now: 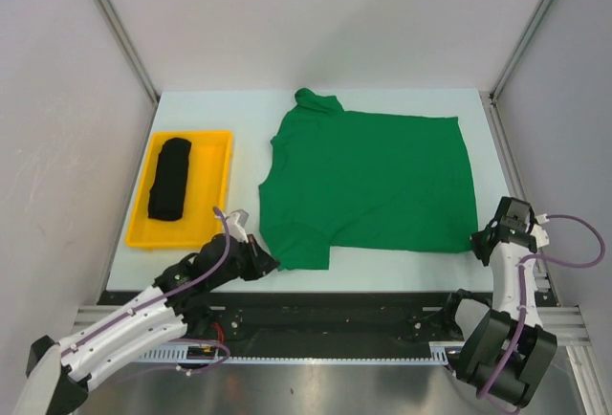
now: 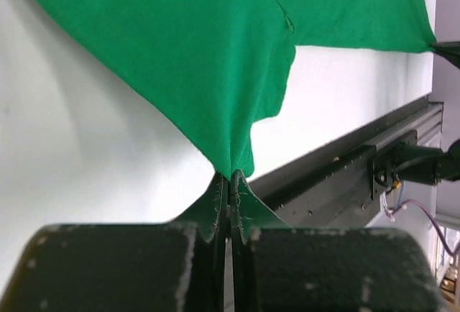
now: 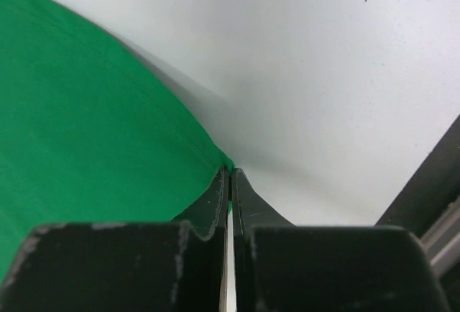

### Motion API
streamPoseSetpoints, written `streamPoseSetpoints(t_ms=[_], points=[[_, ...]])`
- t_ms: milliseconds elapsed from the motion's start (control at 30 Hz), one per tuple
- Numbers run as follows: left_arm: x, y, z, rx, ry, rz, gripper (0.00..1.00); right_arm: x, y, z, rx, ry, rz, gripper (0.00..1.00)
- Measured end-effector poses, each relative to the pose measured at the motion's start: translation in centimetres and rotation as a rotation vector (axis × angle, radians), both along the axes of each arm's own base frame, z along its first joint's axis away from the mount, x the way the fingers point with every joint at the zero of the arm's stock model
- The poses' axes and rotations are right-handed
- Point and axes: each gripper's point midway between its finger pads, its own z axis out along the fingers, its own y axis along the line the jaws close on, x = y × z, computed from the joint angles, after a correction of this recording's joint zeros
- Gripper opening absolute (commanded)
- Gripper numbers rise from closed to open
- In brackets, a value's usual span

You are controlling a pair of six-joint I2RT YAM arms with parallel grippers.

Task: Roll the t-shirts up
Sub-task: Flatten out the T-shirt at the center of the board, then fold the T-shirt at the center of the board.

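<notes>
- We saw the left gripper (image 2: 230, 179), just right of the near corner of the yellow tray (image 1: 208, 207), pinched tight on a sleeve corner of the green t-shirt (image 1: 373, 185).
- The right gripper (image 3: 230, 172), well right of the tray, clamped the hem corner.
- The shirt lay spread flat right of the tray.
- The black t-shirt (image 1: 170, 179) lay rolled inside the tray.

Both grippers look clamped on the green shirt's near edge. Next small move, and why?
Probably lift both pinched corners slightly together and carry the near edge away from the bases, starting the roll. The left gripper pinches a sleeve corner of the bright green cloth t-shirt, the right gripper a hem corner; the rest lies flat.
</notes>
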Motion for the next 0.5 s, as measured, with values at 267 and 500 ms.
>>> streamPoseSetpoints(t_ms=[267, 500], points=[[0.7, 0.6, -0.1, 0.179, 0.061, 0.033, 0.00, 1.4, 0.3, 1.3, 0.028, 0.006, 0.070, 0.00], [11.6, -3.5, 7.6, 0.240, -0.092, 0.097, 0.00, 8.2, 1.3, 3.5, 0.018, -0.105, 0.220, 0.00]])
